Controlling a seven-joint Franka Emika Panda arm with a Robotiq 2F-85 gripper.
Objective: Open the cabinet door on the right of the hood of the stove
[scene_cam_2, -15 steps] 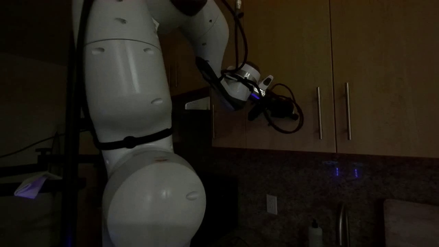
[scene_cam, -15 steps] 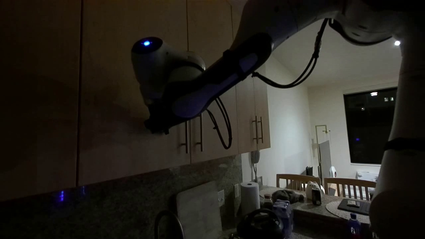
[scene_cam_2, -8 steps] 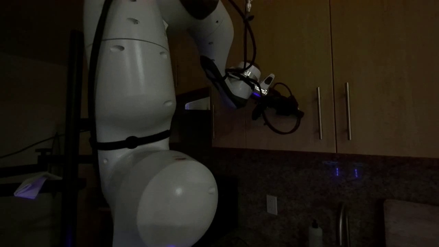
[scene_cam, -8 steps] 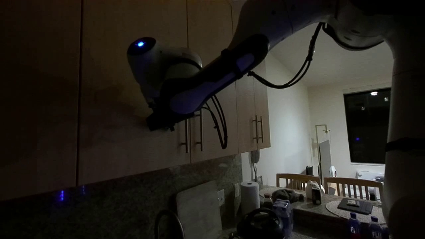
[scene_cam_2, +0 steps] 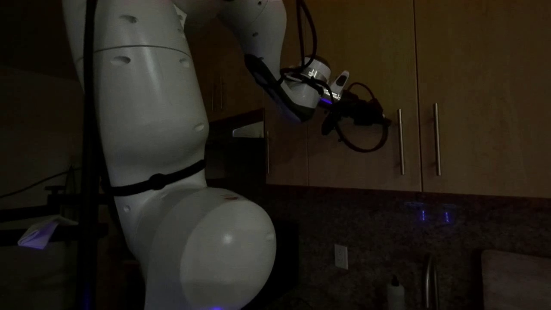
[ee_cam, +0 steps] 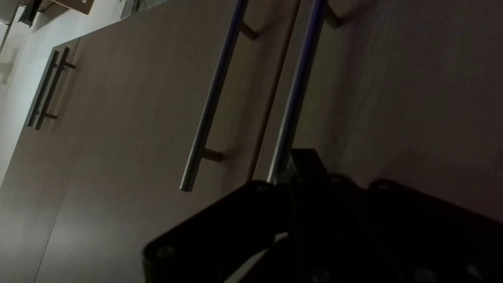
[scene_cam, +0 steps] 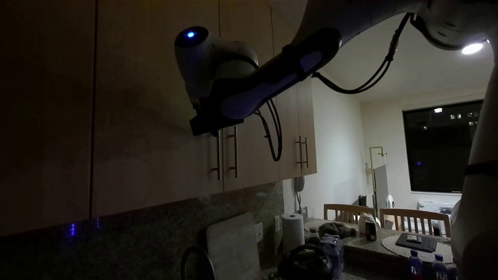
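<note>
Tan and closed, the cabinet door [ee_cam: 416, 90] took up the R side of the wrist view, w/ its slim silver handle [ee_cam: 299, 86] slanting along its edge, next to a reddish seam [ee_cam: 274, 90]. The pincer [ee_cam: 302, 161] was clenched, right by one end of that handle (touching or just clear of it, couldn't tell). Past the seam, the neighbouring door [ee_cam: 149, 118] had its own bar [ee_cam: 214, 94], & a pair of farther handles [ee_cam: 52, 88] showed top L.

In an exterior view the white arm [scene_cam_2: 150, 107] stood at L & bent over toward the cabinets [scene_cam_2: 482, 64]. The cabinet door [scene_cam_2: 370, 60] hung to the L of the neighbouring one, its handle nr the R edge; the pincer, v. dark there, was just beside the upper part of that handle, w/ a black cable [scene_cam_2: 366, 150] looping below it. Under the cabinets: stone backsplash [scene_cam_2: 318, 219] w/ an outlet [scene_cam_2: 341, 257], plus a pump bottle [scene_cam_2: 395, 297] & a faucet [scene_cam_2: 430, 282].

In an exterior view w/ a blue light [scene_cam: 190, 34] glowing on the arm's wrist, the cabinet door [scene_cam: 144, 124] was at L of centre, flush w/ its neighbour. The pincer was a black shape at the handle's upper end, details lost in the gloom. Lower down a cutting board [scene_cam: 233, 247] leaned on the backsplash nr a paper towel roll [scene_cam: 293, 232]; farther R, a surface [scene_cam: 365, 245] bore a placemat [scene_cam: 390, 243].
</note>
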